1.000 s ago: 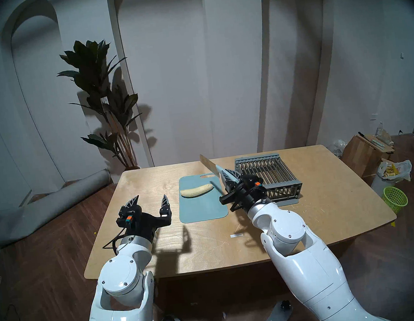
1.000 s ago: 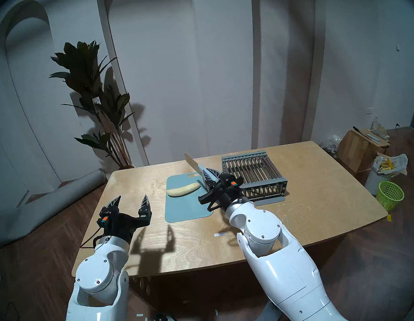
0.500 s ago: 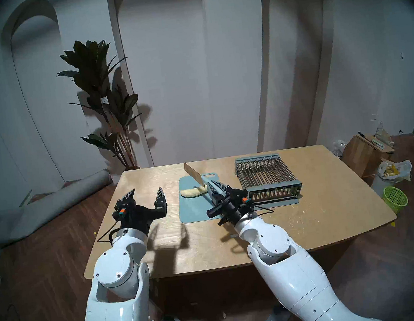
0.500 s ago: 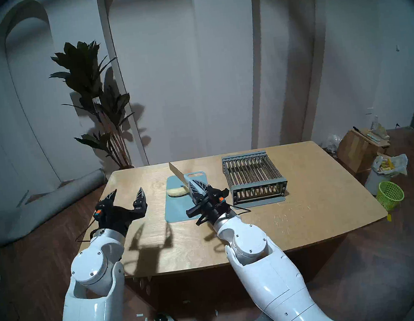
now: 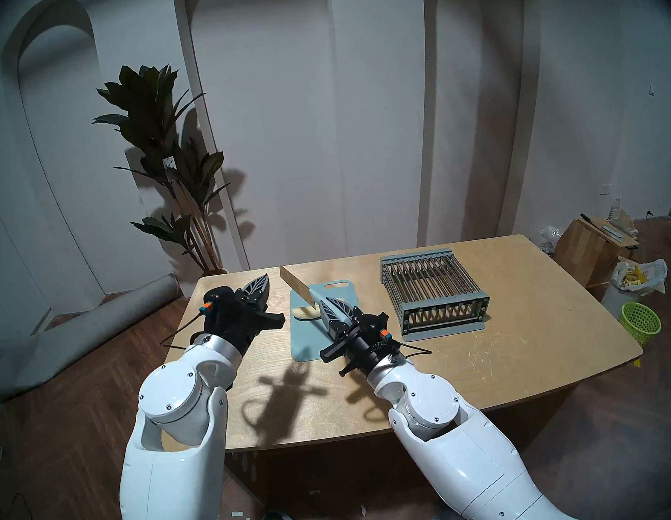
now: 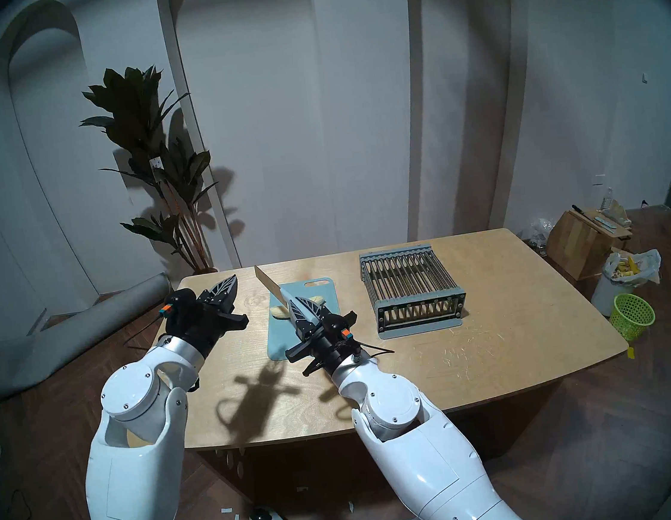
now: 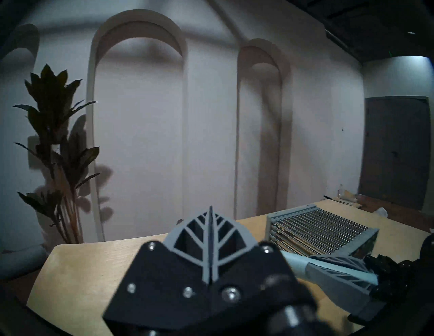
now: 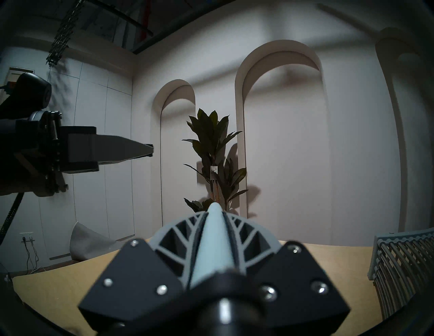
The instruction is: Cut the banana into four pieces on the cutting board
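From the head's left eye, the right gripper [image 5: 334, 309] is clamped on the pale handle of a knife [image 5: 298, 291] whose broad blade slants up and away over the cutting board [image 5: 309, 342]; the banana [image 5: 305, 313] lies across the board's far half, mostly hidden behind blade and fingers; the left gripper [image 5: 259, 286] hangs closed and empty above the table [image 5: 501, 343], left of the board and apart from it.

The head's right eye shows the same, with a little more of the banana [image 6: 316, 299] peeking out to the right of the handle; the grey slatted rack [image 6: 411, 282] stands well to the right.

In the left wrist view, the fingers meet with nothing between them; neither banana nor board appears.

In the right wrist view, the fingers press the handle from both sides; the blade cannot be seen.

Peeled, the fruit looks soft, slick and easily bruised; it is best steadied lightly near an end, clear of the blade; whether it is cut yet cannot be told.
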Robot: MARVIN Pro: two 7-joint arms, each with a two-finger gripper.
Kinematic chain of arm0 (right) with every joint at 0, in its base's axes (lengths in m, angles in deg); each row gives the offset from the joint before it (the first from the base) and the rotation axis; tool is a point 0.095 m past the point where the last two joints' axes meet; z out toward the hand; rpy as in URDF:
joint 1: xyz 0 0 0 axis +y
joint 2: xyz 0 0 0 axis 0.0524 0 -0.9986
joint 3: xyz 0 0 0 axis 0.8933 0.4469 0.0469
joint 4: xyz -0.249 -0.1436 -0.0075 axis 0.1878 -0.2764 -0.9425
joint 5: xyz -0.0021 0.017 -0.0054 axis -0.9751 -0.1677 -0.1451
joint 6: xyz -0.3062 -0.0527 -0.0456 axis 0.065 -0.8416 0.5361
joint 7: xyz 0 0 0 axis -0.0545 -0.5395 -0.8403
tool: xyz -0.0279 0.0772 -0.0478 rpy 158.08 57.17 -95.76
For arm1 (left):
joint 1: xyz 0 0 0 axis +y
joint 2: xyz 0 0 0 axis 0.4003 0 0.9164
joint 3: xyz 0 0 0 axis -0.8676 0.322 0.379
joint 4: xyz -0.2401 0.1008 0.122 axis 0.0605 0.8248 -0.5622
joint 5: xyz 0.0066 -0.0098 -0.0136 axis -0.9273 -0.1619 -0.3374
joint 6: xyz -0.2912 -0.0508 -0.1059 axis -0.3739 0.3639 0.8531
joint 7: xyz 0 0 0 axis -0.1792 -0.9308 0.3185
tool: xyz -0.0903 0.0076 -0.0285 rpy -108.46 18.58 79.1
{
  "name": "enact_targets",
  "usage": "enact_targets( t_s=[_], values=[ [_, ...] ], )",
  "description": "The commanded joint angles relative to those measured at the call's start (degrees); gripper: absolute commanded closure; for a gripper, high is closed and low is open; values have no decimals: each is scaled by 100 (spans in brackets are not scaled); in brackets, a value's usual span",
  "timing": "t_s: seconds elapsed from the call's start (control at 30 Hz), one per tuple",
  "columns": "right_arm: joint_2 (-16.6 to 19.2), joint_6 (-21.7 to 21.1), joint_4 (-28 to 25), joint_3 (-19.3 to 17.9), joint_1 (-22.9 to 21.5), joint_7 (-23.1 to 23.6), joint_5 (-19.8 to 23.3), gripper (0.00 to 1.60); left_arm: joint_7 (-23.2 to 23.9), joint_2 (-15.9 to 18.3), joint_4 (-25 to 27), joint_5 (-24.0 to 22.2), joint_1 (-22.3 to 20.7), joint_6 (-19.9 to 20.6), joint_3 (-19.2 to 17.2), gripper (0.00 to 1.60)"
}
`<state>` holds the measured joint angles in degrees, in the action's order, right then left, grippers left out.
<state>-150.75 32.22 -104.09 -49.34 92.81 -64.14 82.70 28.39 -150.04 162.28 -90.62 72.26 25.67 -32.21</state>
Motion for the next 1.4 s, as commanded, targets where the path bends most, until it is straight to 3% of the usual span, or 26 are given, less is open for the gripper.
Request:
enact_targets(
  t_s=[0.0, 0.03, 0.07, 0.37, 0.87, 1.37],
  values=[
    [-54, 105, -131, 11, -2, -23, 8, 160, 501, 504, -71, -102, -698, 96, -126, 160],
    [-50, 100, -125, 12, 1, -22, 9, 160, 534, 531, -10, -111, -576, 85, -148, 160],
    [-44, 95, -115, 12, 7, -21, 11, 160, 601, 565, -82, -129, -768, 141, -144, 160],
    [-26, 76, -68, 12, 38, -32, 33, 160, 1077, 828, -211, -230, -1165, 372, -97, 160],
    [-45, 105, -125, -25, -12, -154, 85, 160, 1844, 982, -819, -337, -1998, 709, 549, 160],
    [-68, 116, -177, -35, 9, -315, 117, 160, 2297, 1120, -1462, -304, -2734, 793, 794, 160]
  ],
)
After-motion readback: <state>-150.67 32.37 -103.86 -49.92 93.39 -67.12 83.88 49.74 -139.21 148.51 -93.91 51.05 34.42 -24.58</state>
